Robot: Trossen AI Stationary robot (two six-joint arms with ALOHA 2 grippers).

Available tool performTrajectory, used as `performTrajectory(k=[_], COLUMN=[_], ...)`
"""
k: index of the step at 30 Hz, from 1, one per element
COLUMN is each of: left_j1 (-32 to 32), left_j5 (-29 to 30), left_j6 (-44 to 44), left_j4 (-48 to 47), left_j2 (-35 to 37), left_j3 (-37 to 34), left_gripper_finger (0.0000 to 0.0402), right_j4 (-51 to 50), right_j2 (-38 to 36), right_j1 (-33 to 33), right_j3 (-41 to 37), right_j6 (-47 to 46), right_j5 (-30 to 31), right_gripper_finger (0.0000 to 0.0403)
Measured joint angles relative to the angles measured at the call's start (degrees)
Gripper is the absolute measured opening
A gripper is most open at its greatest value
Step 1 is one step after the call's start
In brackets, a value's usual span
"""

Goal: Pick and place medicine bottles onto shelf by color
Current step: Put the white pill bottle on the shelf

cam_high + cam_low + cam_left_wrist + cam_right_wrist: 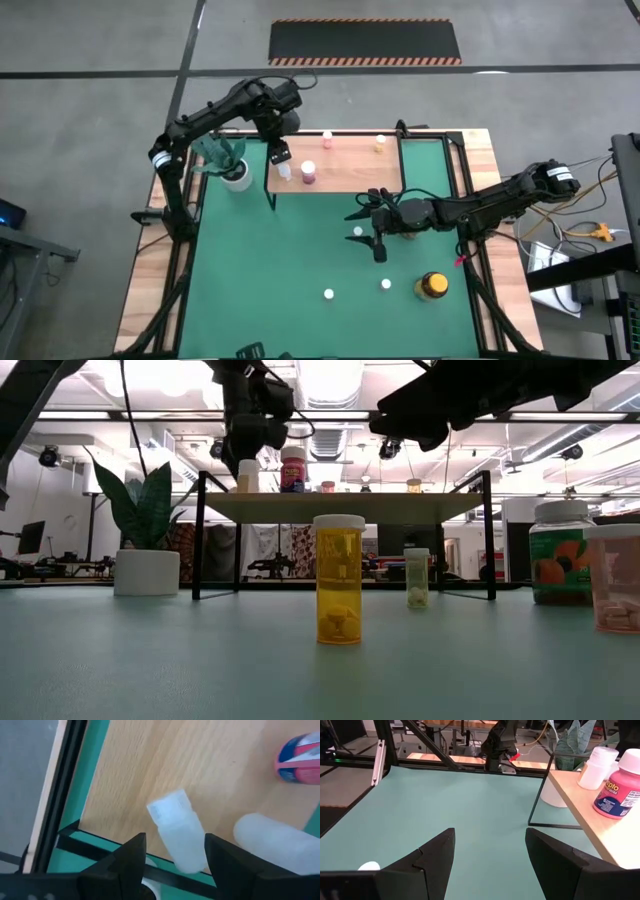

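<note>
The shelf [340, 165] stands at the far side of the green mat. Two white bottles [176, 836] [270, 842] and a pink one [308, 173] stand on its left end, and two small bottles [327, 138] [379, 142] at its far edge. My left gripper [175, 851] points down over the first white bottle [247, 476], open, with a finger on either side of its top. My right gripper [376, 232] hangs level over the middle of the mat, open, with nothing between its fingers [490, 852]. My left gripper stands over the white bottle's top end [192, 862], which rests upright on the shelf board. Bare wood shows between one finger [132, 857] and the bottle. The other finger [220, 855] lies along its side, and I cannot tell whether it touches.
A white pot with a green plant [236, 176] stands left of the shelf. Loose on the mat are small white-capped bottles [357, 232] [328, 294] [386, 285], a dark yellow-lidded jar [432, 286], an orange bottle [339, 580] and a white-lidded jar [563, 552].
</note>
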State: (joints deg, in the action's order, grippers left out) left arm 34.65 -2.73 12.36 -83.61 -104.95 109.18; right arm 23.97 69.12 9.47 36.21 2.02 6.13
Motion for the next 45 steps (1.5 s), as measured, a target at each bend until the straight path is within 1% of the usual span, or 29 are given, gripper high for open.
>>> performTrajectory(k=[7,10,12,17,19,23,25,29,33,36,41,45], left_j1=[-0.20,-0.22,-0.19,-0.17,-0.17,-0.31,-0.51,-1.24,-2.77,-5.44,-13.01,-20.71], left_j5=[-0.01,-0.01,-0.01,0.03,0.03,0.67,1.96,3.08,3.04,2.16,1.48,1.47], left_j6=[-0.02,0.02,0.04,0.44,0.44,0.48,0.67,2.10,2.42,3.44,3.15,2.98], left_j4=[4.43,6.09,6.57,6.71,6.71,8.12,9.58,13.37,20.87,29.28,47.64,63.74], left_j2=[0.02,0.02,0.02,0.02,0.02,0.12,0.74,4.51,10.29,15.96,26.02,32.70], left_j3=[-4.55,-5.47,-5.72,-5.72,-5.70,-5.70,-5.70,-5.70,-6.40,-10.17,-22.41,-32.61], left_gripper_finger=[0.0185,0.0182,0.0172,0.0127,0.0116,0.0116,0.0116,0.0118,0.0120,0.0121,0.0122,0.0122], right_j4=[0.06,0.19,0.35,0.35,0.35,0.34,0.33,0.35,1.54,4.08,9.23,14.78], right_j2=[0.00,-0.01,0.00,-0.02,-0.02,-0.02,-0.02,-0.02,-0.02,-0.02,-0.04,-0.04], right_j1=[0.00,0.00,0.00,0.00,0.00,0.00,0.00,0.00,0.00,0.00,0.00,0.00], right_j3=[0.00,0.00,0.00,0.00,0.00,0.00,0.00,0.00,0.00,0.00,0.00,0.00], right_j6=[0.07,0.09,0.09,0.04,0.04,-0.04,-0.10,-0.66,-0.58,0.39,3.21,5.81], right_j5=[0.00,0.00,0.00,0.00,0.00,0.02,0.02,0.02,0.03,0.02,0.03,1.19], right_gripper_finger=[0.0233,0.0233,0.0233,0.0233,0.0233,0.0233,0.0233,0.0233,0.0233,0.0233,0.0233,0.0233])
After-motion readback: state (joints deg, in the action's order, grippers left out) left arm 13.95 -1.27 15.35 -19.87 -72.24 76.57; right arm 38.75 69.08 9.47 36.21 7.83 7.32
